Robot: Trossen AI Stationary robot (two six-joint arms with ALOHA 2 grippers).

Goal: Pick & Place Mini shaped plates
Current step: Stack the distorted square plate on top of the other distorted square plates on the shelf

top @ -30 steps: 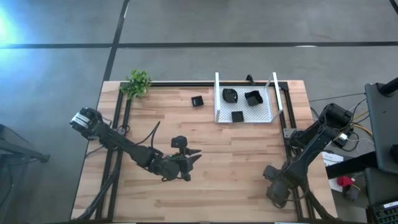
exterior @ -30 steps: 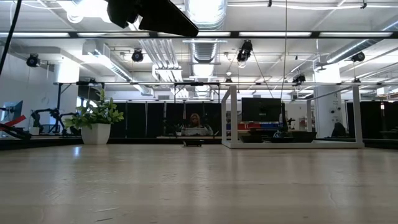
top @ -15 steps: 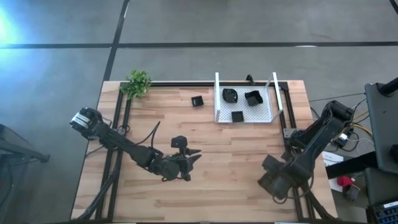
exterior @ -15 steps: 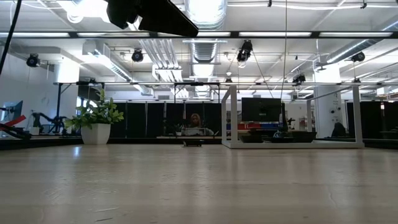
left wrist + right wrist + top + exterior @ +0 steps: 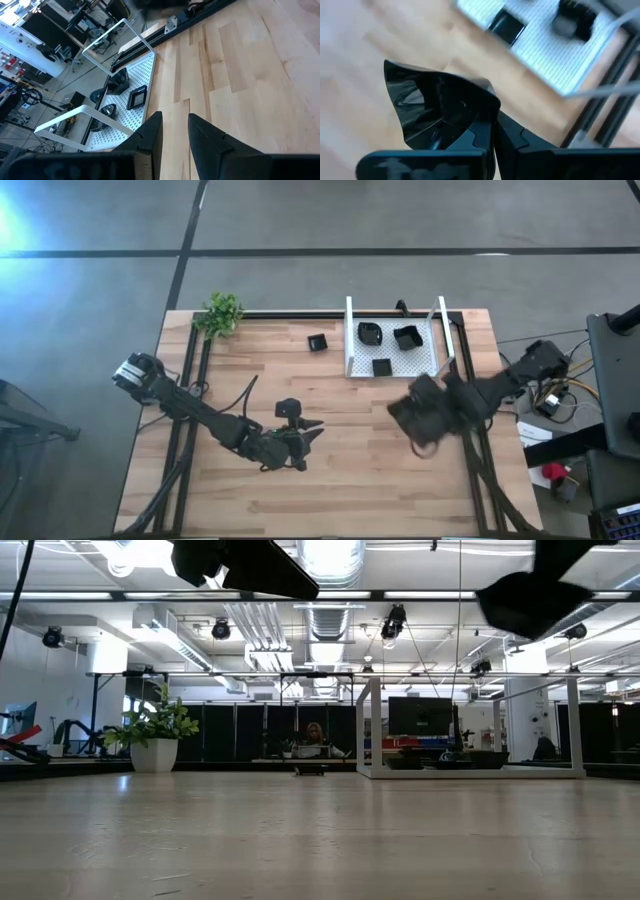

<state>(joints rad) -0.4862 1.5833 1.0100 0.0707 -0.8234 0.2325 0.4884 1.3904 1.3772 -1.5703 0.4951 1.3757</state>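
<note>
You are carrying a plate to the tray right now: the right gripper (image 5: 492, 131) is pinching the rim of one mini shaped plate (image 5: 440, 112) — a glossy black dish with an irregular, flared edge — its fingers pressed together on that thin rim, and in the high view the arm is hanging over the table just near of the white mesh tray (image 5: 350, 340), toward its right-hand corner. Three plates are already lying in the tray: a rounded one (image 5: 369, 333) at the far left, a squarish one (image 5: 406, 336) at the far right, and a small square one (image 5: 381, 366) near the tray's open near edge. One more square plate (image 5: 317, 341) is sitting on the wood just left of the tray, apart from its wall. The left gripper (image 5: 174, 131) is waiting near the middle of the table, its fingers spread a little and holding nothing. Judging by this, the pick is done and the placing is in hand. The next move is calling for you to bring the dish over the tray's near right part — the barest stretch of mesh — clear of the upright side wall (image 5: 441, 327) and of the plates already there, then lower it level before opening the fingers.
</note>
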